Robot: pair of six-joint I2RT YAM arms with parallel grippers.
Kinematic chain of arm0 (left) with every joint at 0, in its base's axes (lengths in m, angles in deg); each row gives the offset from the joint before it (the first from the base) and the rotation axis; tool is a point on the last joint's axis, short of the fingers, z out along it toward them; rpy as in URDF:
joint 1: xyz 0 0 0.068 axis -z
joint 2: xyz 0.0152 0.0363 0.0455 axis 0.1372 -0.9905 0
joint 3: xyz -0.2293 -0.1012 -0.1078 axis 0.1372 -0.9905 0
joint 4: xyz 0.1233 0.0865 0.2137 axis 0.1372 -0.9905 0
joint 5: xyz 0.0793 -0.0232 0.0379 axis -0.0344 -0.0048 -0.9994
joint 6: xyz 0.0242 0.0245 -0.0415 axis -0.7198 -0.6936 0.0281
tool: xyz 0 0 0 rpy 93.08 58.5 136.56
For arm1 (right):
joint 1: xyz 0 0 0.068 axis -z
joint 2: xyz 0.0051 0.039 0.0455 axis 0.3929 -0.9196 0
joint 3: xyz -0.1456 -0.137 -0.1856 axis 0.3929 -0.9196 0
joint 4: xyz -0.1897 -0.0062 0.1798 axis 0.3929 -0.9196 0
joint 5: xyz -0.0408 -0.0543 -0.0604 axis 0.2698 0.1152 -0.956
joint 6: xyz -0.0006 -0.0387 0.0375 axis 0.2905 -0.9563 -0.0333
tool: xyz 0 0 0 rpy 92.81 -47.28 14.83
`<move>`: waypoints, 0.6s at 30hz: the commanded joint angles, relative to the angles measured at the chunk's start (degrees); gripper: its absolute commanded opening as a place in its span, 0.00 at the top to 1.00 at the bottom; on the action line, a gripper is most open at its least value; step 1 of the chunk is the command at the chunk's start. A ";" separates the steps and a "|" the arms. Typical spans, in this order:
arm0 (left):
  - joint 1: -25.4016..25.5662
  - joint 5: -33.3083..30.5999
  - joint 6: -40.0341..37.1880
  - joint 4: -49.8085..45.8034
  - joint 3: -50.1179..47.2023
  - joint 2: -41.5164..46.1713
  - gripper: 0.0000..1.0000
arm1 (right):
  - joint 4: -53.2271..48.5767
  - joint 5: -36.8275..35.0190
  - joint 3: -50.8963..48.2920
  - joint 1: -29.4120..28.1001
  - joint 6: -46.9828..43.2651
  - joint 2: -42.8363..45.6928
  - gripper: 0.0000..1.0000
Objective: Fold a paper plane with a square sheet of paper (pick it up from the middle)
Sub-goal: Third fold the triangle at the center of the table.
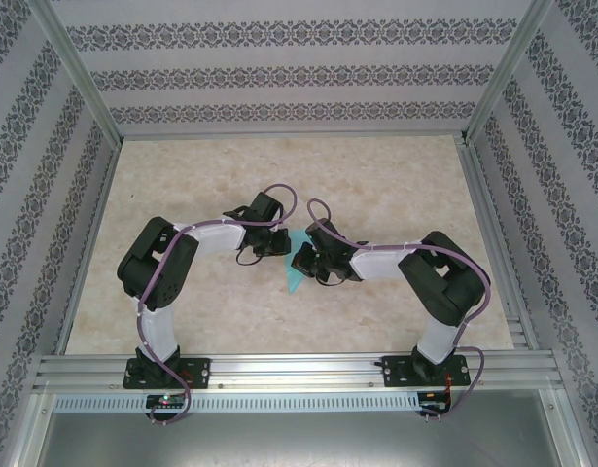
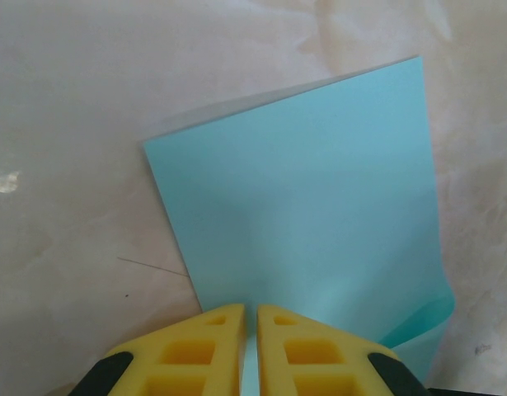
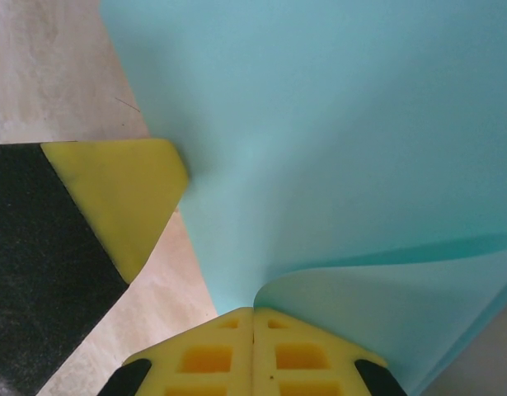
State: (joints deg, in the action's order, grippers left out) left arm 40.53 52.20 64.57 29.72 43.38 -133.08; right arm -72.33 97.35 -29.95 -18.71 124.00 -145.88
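Stretching between patterned walls (image 1: 279, 68) lies the beige marbled table (image 1: 376, 175); mid-table, left gripper (image 2: 250, 318) rests on and right gripper (image 3: 253, 318) pinches the curled turquoise square sheet of paper (image 2: 319, 206), jaws nearly touching.

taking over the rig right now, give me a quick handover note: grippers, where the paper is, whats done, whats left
Left gripper: nearly shut, pressing on one edge of the square sheet of paper.
Right gripper: shut on the same sheet, where it curls over.
Sheet: mid-table, between the two grippers, doubled over on itself in a soft curl, not a pressed crease.
Done: sheet gripped by the right, held down by the left, first fold-over started.
Left: flatten that crease, then every later fold; no tip or wings formed yet.
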 commanded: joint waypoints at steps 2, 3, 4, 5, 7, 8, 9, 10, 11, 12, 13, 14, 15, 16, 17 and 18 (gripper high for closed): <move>-0.30 0.18 -1.32 -2.03 0.02 -1.77 0.86 | 0.99 0.55 1.58 0.47 -1.26 -1.40 0.96; -0.31 0.22 -1.39 -2.03 -0.06 -1.81 0.86 | 1.05 0.55 1.64 0.47 -1.27 -1.45 0.96; -0.30 0.26 -1.32 -2.03 -0.07 -1.76 0.86 | 0.98 0.55 1.60 0.54 -1.34 -1.53 0.96; -0.30 0.26 -1.38 -2.11 -0.04 -1.61 0.86 | 0.97 0.48 1.61 0.55 -1.25 -1.62 0.96; -0.26 0.26 -1.32 -2.12 -0.07 -1.44 0.86 | 0.76 0.29 1.63 0.60 -1.28 -1.79 0.96; -0.23 0.26 -1.28 -2.12 -0.07 -1.36 0.87 | 0.63 0.24 1.62 0.59 -1.26 -1.80 0.96; -0.28 0.24 -1.24 -2.12 -0.07 -1.19 0.86 | 0.54 0.12 1.64 0.58 -1.25 -1.82 0.96; -0.23 0.16 -1.29 -2.20 -0.07 -1.10 0.87 | 0.32 0.02 1.64 0.59 -1.26 -1.82 0.96; -0.24 0.03 -1.33 -2.21 -0.03 -1.05 0.86 | 0.21 -0.15 1.61 0.60 -1.20 -1.79 0.96; -0.30 0.04 -1.32 -2.28 -0.06 -0.94 0.86 | 0.11 -0.20 1.64 0.54 -1.22 -1.72 0.96; -0.30 -0.03 -1.38 -2.30 -0.07 -1.01 0.86 | -0.12 -0.40 1.64 0.61 -1.24 -1.63 0.96; -0.29 -0.04 -1.40 -2.34 -0.07 -1.05 0.86 | -0.41 -0.58 1.64 0.56 -1.22 -1.46 0.96; -0.29 -0.15 -1.43 -2.30 -0.09 -1.11 0.86 | -0.64 -0.76 1.55 0.62 -1.30 -1.31 0.96; -0.28 -0.24 -1.39 -2.37 -0.11 -1.16 0.87 | -0.99 -0.94 1.55 0.61 -1.26 -1.07 0.96; -0.30 -0.31 -1.42 -2.38 -0.08 -1.14 0.87 | -1.21 -1.20 1.45 0.56 -1.28 -0.73 0.96; -0.25 -0.38 -1.41 -2.38 -0.20 -1.22 0.87 | -1.46 -1.42 1.30 0.54 -1.27 -0.58 0.96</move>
State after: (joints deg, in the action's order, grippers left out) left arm 40.53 52.18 64.57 29.72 43.38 -133.08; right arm -72.87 97.48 -29.33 -18.71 123.98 -146.62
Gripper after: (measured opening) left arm 0.135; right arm 0.046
